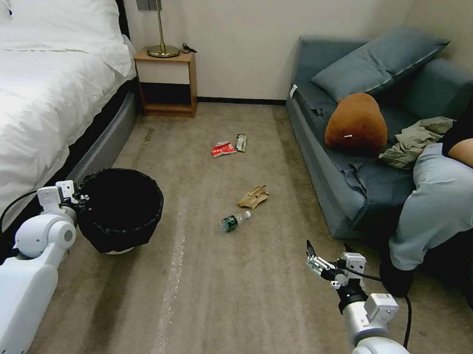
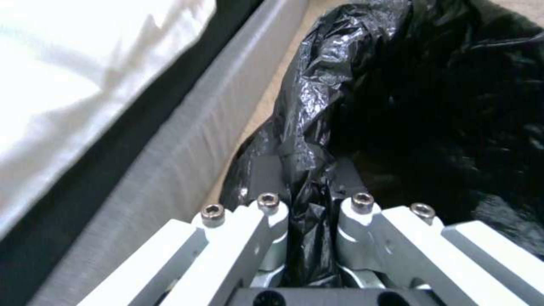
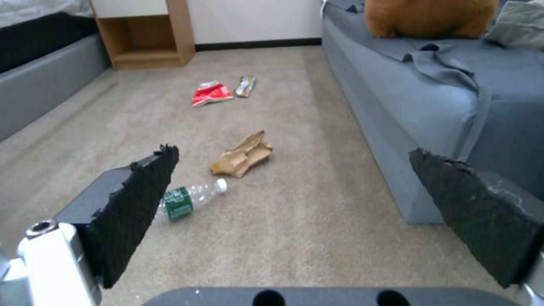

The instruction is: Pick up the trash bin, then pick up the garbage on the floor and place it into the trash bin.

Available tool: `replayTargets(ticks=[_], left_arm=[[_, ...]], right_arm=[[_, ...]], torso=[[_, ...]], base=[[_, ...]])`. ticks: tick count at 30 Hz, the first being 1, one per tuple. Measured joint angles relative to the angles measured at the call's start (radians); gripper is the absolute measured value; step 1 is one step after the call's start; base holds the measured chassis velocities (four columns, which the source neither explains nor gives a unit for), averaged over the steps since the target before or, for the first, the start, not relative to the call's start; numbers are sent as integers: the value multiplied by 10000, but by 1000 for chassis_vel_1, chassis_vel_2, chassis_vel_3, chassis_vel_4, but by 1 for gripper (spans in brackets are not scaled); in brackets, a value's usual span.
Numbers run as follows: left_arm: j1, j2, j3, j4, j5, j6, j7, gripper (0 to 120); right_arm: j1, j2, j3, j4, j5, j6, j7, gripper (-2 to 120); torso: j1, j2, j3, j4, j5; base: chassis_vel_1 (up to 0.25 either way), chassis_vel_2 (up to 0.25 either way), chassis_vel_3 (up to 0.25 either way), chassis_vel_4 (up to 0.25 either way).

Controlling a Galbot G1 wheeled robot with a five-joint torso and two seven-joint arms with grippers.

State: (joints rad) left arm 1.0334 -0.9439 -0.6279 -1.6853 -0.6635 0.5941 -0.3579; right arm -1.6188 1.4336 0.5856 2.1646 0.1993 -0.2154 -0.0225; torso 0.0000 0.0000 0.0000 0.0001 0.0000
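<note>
The trash bin [image 1: 119,210], lined with a crinkled black bag, stands beside the bed, its white base rim just visible underneath. My left gripper [image 1: 82,195] is at its near-left rim, shut on the bag and rim [image 2: 309,199]. On the carpet lie the garbage pieces: a clear bottle with a green label [image 1: 235,221], crumpled brown paper [image 1: 253,197], a red-and-white snack packet [image 1: 223,149] and a dark-and-yellow wrapper [image 1: 241,142]. My right gripper [image 1: 310,255] hovers open near the sofa's front corner, short of the bottle [image 3: 190,199] and the paper [image 3: 242,155].
A white bed [image 1: 34,98] runs along the left, with a wooden nightstand [image 1: 167,81] at the far wall. A grey-blue sofa [image 1: 332,166] lines the right, holding a brown plush cushion [image 1: 356,123] and an olive cloth [image 1: 415,139]. Carpet lies between them.
</note>
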Motion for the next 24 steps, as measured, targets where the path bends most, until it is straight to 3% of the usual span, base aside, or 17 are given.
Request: replayTargets(ticks=[8,24], left_arm=[[600,182,-400,-1128,342,-62,109,5],[831,18,-222,-1846,505,23,-26,5]], right_arm=[[180,-112,-38,-228,-1,3,-3,100],[376,-201,319,-393,284,28,108,100]], torso=[[-1,0,0,-1,1],[0,0,0,-2,1]], base=[[0,0,0,0],[0,0,0,0]])
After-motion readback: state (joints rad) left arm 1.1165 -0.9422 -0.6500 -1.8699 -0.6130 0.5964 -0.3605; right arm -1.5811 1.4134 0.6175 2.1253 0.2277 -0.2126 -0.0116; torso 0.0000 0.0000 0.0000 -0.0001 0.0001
